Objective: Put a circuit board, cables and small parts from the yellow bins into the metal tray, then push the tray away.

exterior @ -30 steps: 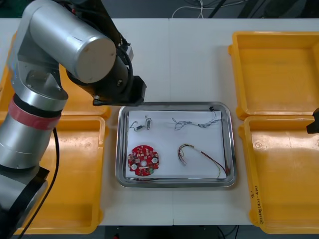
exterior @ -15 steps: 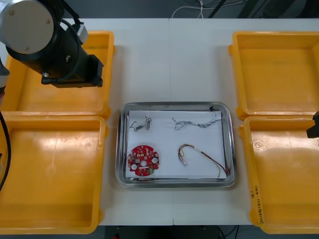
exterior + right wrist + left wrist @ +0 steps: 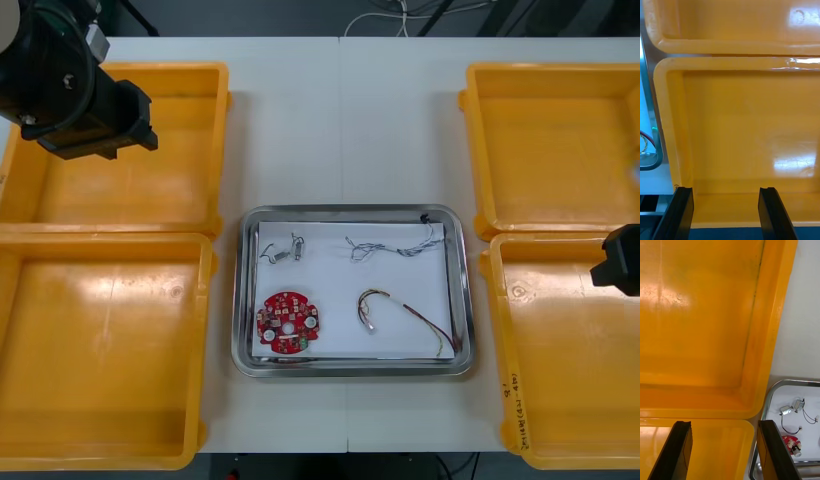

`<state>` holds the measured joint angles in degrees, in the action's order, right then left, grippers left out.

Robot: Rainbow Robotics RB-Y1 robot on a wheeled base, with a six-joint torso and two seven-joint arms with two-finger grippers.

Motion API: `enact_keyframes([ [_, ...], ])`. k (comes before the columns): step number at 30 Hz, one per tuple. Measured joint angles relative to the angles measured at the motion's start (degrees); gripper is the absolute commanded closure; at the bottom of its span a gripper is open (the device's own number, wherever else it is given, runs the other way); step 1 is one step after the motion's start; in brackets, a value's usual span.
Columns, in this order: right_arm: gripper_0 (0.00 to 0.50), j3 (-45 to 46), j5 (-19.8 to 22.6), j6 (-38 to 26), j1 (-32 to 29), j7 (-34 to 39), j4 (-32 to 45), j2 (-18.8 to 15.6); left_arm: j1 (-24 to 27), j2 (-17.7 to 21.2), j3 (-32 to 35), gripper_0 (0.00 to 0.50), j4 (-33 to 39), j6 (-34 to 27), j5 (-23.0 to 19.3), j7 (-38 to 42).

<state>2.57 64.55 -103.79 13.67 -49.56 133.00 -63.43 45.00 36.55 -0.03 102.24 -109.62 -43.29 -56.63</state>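
Your light counter [image 3: 400, 110] lies bare across its far half, and that open lane is what the step in hand needs: loading looks done, so I judge only the push away is left. The 4 yellow bins [image 3: 205, 340] flank the lane, 2 left and 2 right, each showing a bare floor. The far left bin [image 3: 217, 150] and far right bin [image 3: 470, 150] stand well apart, so a straight push should pass between them, while a skewed one could catch a rim. Your left arm [image 3: 75, 95] hangs over the far left bin, its left claw [image 3: 724, 423] released and grasping nothing. The right claw [image 3: 725, 188] is likewise released and bare, above the near right bin [image 3: 487, 340] at the right edge. The metal tray [image 3: 350, 211] sits mid-counter between the bins, white inside. Bring 1 claw to its near rim, set it low and centred, and push slowly so the tray slides rather than turns. Inside, the round red circuit board [image 3: 288, 322] lies near-left, the red and yellow cable [image 3: 415, 318] near-right, the twisted blue and white cable [image 3: 385, 246] far-right and the small metal parts [image 3: 285, 250] far-left. All lie loose, so a jolt may shift them, and a high contact could tip the near edge.
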Motion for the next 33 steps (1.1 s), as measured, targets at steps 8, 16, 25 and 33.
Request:
enact_keyframes([
  [8, 0.000, -8.7, -1.0, -0.8, 6.4, 6.4, 1.9, 1.1, -1.1, 0.7, 1.8, 0.000, -0.1, 0.0, 0.2, -2.2],
  [16, 0.000, -19.0, -6.0, -1.1, 12.4, 8.6, 2.9, 4.3, -5.5, 1.7, 4.9, 0.000, 1.2, 0.0, 0.2, -13.5],
  [25, 0.000, -28.0, -11.1, -1.2, 16.1, 8.8, 2.9, 8.2, -11.0, 3.7, 4.9, 0.000, 6.1, 0.0, 0.1, -13.9],
  [33, 0.000, -35.7, -14.4, -1.2, 18.8, 11.9, 2.9, 11.5, -15.3, 4.0, 6.8, 0.000, 10.3, 0.0, 0.0, -13.9],
])
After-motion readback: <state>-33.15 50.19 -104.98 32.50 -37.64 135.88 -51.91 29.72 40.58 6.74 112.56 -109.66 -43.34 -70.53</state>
